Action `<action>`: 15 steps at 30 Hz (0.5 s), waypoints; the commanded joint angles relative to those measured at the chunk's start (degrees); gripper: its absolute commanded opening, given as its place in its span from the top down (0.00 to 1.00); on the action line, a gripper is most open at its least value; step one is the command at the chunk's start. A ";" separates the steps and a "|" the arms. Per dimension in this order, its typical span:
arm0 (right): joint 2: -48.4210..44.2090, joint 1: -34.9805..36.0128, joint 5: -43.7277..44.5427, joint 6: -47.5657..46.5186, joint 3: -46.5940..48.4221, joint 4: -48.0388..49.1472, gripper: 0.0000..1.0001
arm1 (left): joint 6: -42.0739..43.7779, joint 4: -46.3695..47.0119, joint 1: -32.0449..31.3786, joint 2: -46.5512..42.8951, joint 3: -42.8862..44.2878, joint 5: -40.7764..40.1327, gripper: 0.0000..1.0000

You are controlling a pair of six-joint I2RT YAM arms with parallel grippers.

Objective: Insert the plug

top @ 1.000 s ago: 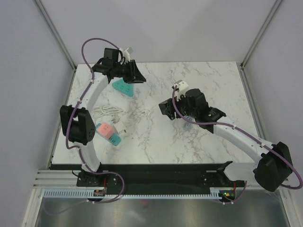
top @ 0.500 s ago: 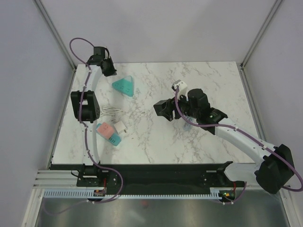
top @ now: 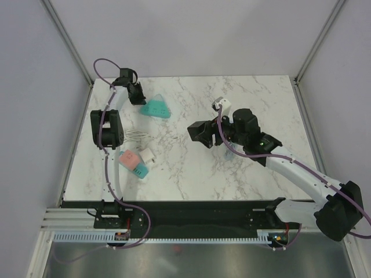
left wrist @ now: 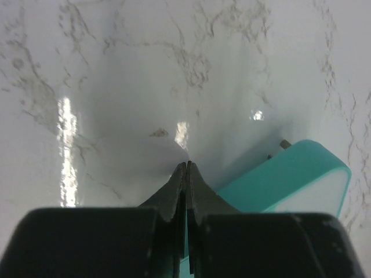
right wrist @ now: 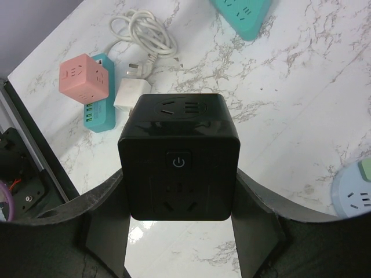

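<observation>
Right jaws pinch the black cube socket [top: 202, 133] mid-frame. Left jaws, pressed together, sit beside the teal socket [top: 156, 108] upper left. The white plug [top: 148, 154] lies on the surface [top: 191, 171] at left.

The white marble table [top: 261, 98] filled the middle of the top view. A teal triangular power strip [top: 157, 108] lay flat near its upper left corner. Below it sat a coiled white cable [top: 132, 136]. Its white plug [top: 147, 154] lay just beside a pink cube socket [top: 128, 158], which touched a teal block [top: 139, 170]. A pale blue socket [right wrist: 353, 196] lay at the right edge of the right wrist view, cut off by the frame.
</observation>
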 commanded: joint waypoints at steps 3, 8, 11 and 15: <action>-3.47 -0.13 3.96 -0.06 2.84 0.53 1.00 | 1.36 -0.82 -2.34 -5.41 -6.67 9.41 0.98; -2.85 -0.13 11.59 -0.24 4.77 -5.08 1.00 | 2.07 -0.30 -6.38 -8.31 -12.20 11.53 0.98; -0.58 -0.13 15.56 -0.15 7.93 -9.55 1.00 | 2.42 0.23 -9.54 -10.68 -16.24 10.74 0.98; 3.90 -0.13 26.07 -1.47 12.85 -15.19 1.00 | 0.49 4.61 -12.36 -14.81 -22.30 13.27 0.98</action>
